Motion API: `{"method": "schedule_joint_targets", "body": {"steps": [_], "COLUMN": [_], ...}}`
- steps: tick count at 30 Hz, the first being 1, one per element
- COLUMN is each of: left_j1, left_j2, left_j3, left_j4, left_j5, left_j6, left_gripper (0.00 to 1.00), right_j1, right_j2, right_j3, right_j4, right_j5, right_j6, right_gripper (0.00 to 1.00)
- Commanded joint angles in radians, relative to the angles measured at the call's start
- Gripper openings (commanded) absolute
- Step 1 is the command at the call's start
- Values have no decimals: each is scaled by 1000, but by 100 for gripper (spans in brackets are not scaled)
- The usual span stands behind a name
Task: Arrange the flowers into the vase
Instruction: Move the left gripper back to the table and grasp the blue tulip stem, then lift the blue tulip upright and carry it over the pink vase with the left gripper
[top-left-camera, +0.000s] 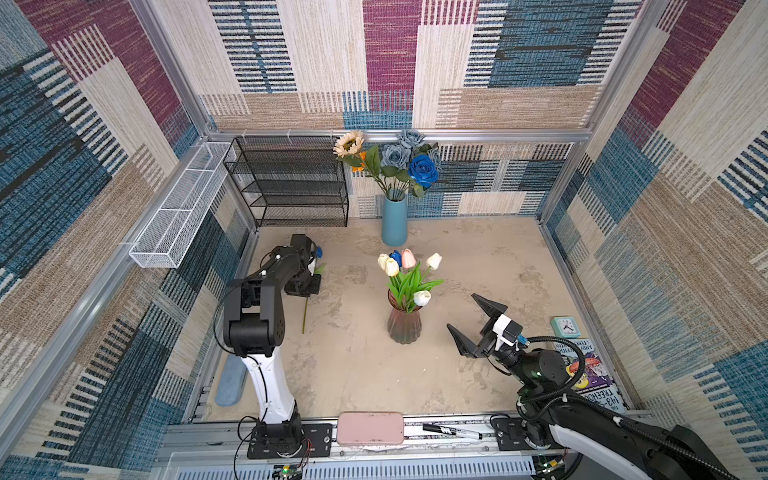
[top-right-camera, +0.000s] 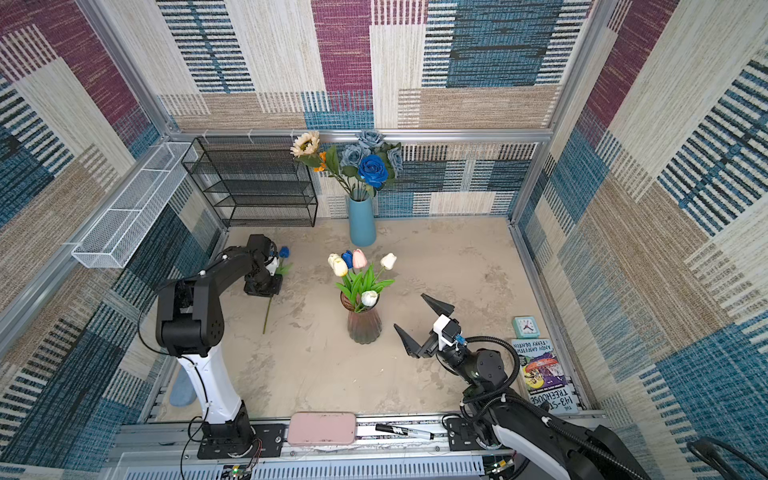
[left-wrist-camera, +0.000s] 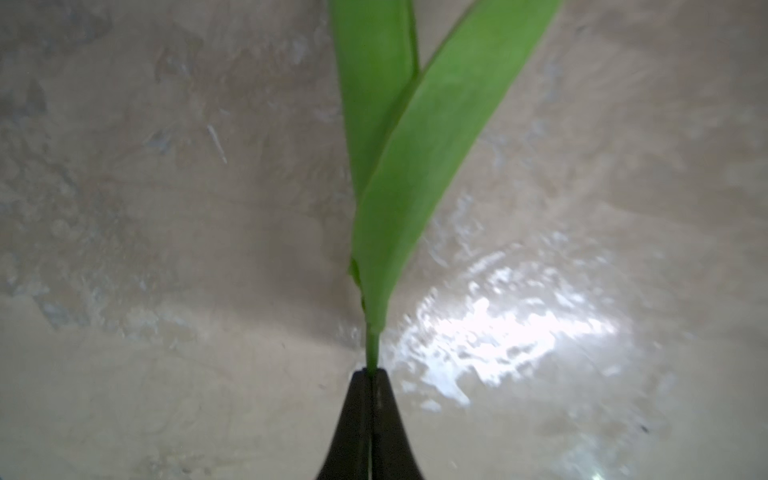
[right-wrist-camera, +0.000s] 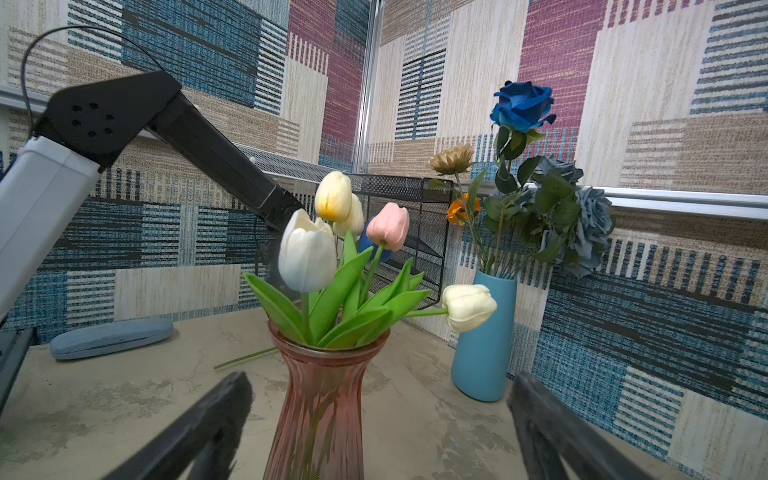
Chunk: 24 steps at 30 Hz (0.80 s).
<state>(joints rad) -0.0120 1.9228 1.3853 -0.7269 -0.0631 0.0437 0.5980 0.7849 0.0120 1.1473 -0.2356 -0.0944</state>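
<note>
1. In both top views the left arm (top-left-camera: 286, 266) reaches down to the far left of the surface (top-left-camera: 478, 257). A loose blue tulip (top-left-camera: 318, 252) is stretched out there, its stem (top-left-camera: 305, 316) running toward the near edge. The wrist hides the left jaws here. The pink vase (top-left-camera: 404, 324) stands mid-surface, well apart from that flower, and already holds a bunch of tulips (top-left-camera: 409, 266). A blue vase (top-left-camera: 394, 222) with roses (top-left-camera: 423, 168) and a sunflower (top-left-camera: 349, 143) stands by the back wall. The right jaws hang wide open and empty, near the pink vase on its right.

2. In the left wrist view the left jaws are pressed together on the thin green stem (left-wrist-camera: 372, 353), just below where two leaves (left-wrist-camera: 395, 166) split off. I cannot tell whether the stem touches the surface.

3. In the right wrist view the right jaws spread to either side with nothing between them, and the pink vase (right-wrist-camera: 328, 395) stands straight ahead. Its tulips lean out in several directions. The loose stem's bare end (right-wrist-camera: 245, 358) shows behind it.

4. The step in hand looks like picking up the only loose flower in view: the grip is taken, though whether the lift has begun is unclear. The next move calls for raising it, turning the stem end downward and carrying it across. The stem must then be threaded into a narrow mouth crowded with leaves. So thin a stem may swivel in the grip.
</note>
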Motion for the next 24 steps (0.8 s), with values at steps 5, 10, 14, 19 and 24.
{"method": "schedule_joint_targets", "body": {"steps": [5, 10, 14, 19, 24], "left_j1": [-33, -72, -97, -145, -241], "left_j2": [-340, -579, -748, -922, -1086], "left_j3": [-328, -531, -665, -784, -882], "left_j4": [359, 571, 751, 975, 1163], "left_j5": [190, 241, 307, 390, 428], "left_j6": [-198, -231, -257, -287, -210], "left_gripper": [0, 0, 0, 0, 0], "right_j1": [1, 2, 2, 2, 2], "right_j2": [-1, -10, 2, 4, 4], "right_j3": [6, 3, 6, 5, 3], "right_j4": [13, 16, 21, 21, 21], "right_j5": [2, 3, -7, 0, 9], "right_j6": [5, 7, 10, 6, 2], "right_gripper": [100, 100, 100, 100, 100]}}
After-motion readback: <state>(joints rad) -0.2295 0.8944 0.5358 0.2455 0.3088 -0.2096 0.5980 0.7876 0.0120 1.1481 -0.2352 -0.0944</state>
